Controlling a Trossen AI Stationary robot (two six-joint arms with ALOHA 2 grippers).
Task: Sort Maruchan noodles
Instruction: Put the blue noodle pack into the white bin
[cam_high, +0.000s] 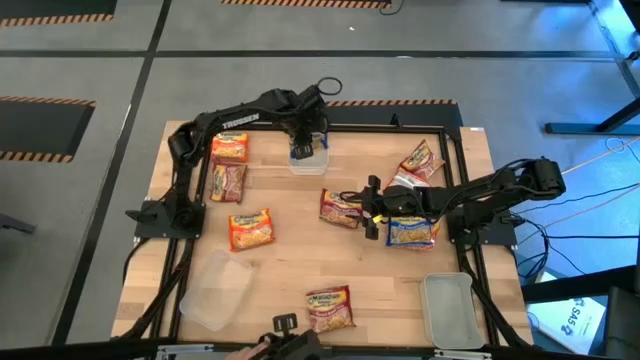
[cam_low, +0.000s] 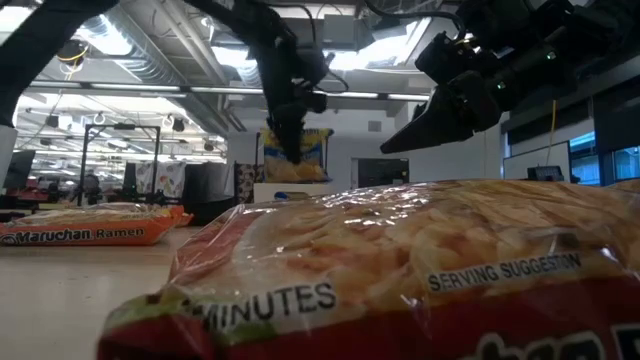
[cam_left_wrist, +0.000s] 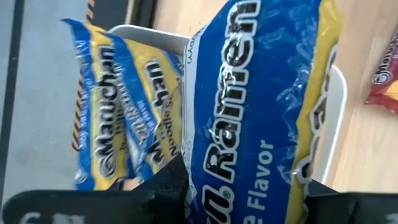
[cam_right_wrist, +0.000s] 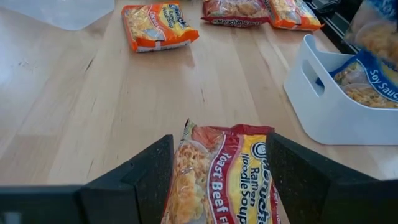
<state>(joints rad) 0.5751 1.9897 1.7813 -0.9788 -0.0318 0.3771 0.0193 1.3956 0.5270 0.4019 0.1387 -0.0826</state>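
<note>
My left gripper (cam_high: 303, 140) hangs over the white tub (cam_high: 308, 160) near the table's far edge, shut on a blue Maruchan packet (cam_left_wrist: 261, 112). Two other blue packets stand inside the tub. My right gripper (cam_high: 368, 208) is open at mid-table. Its fingers hover well above the table, with a red roast-beef packet (cam_right_wrist: 224, 174) lying flat on the wood beyond and below them. Other packets lie flat: orange (cam_high: 230, 148), red (cam_high: 228, 182), orange (cam_high: 250, 228), red (cam_high: 330, 305), red (cam_high: 420, 160) and blue (cam_high: 412, 232). My left gripper pinches the blue packet between its two fingers at one end (cam_left_wrist: 236, 186). The fingers come from above and point down. The packet hangs upright below them (cam_low: 293, 150), with its lower part at the white tub's opening beside the other blue packets.
A clear plastic tub (cam_high: 215, 290) lies near the table's near-left corner and another clear tub (cam_high: 447, 308) near the near-right corner. A black frame (cam_high: 455, 150) borders the work area. Bare wood (cam_high: 300, 250) lies between the packets at mid-table.
</note>
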